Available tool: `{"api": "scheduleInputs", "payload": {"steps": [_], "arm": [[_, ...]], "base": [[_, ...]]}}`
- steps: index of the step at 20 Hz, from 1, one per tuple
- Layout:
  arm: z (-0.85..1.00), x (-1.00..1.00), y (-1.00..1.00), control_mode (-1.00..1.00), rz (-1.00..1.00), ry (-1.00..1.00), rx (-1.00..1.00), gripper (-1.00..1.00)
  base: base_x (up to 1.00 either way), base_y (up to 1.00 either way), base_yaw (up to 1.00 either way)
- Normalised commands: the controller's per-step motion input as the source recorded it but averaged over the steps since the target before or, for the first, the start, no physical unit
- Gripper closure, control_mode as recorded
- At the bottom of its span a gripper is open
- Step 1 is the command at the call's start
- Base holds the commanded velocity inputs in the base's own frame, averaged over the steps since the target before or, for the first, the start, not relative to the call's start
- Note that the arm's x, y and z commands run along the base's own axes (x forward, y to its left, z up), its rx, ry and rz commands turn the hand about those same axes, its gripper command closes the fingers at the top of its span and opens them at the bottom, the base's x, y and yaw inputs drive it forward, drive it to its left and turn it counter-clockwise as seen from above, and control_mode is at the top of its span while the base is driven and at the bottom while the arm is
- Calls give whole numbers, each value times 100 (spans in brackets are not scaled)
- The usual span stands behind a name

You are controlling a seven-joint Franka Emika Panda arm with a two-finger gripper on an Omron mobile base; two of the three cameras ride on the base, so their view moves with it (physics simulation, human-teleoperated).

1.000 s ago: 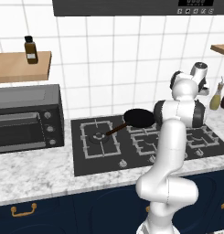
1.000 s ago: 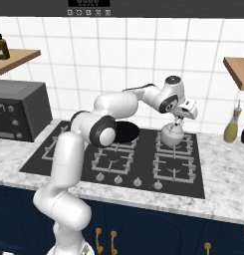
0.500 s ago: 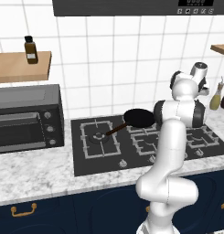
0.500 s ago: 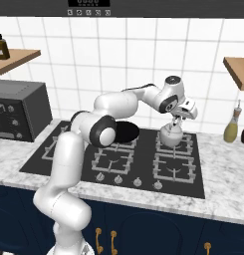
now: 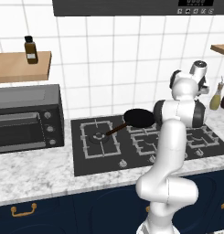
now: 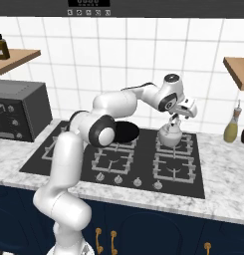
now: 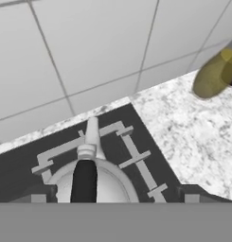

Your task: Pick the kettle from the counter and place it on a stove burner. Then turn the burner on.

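Kettle (image 6: 170,134) sits directly beneath the tool (image 6: 175,118).

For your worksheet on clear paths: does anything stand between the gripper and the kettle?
Nothing visible does. The gripper hangs directly above the kettle, which sits on the stove's back right burner; the frying pan lies off to the side.

The kettle (image 6: 170,135) sat on the rear right burner of the stove (image 6: 68,160), close to the tiled wall at its 12 o'clock — little room behind it. The claw (image 6: 175,119) hung directly above its lid, closing off the way from overhead. At the kettle's 9 o'clock lay the black frying pan (image 6: 124,132), and at 3 o'clock an olive-green bottle (image 6: 231,127) stood on the counter (image 6: 225,164), well apart. The front burners at 6 o'clock lay bare — an open way in.
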Motion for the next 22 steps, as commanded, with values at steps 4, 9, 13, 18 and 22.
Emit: {"api": "scheduleInputs", "payload": {"steps": [4,9,13,18,22], "arm": [[29,-4,25,-100,0,0,-5,-100],[5,-80,23,-100,1,12,0,-100],[0,-100,18,-100,3,9,0,-100],[-21,-100,31,-100,6,3,1,-100],[-54,-99,36,-100,13,0,10,-100]], "base": [[0,0,0],[0,0,0],[0,0,0],[0,0,0],[0,0,0]]}}
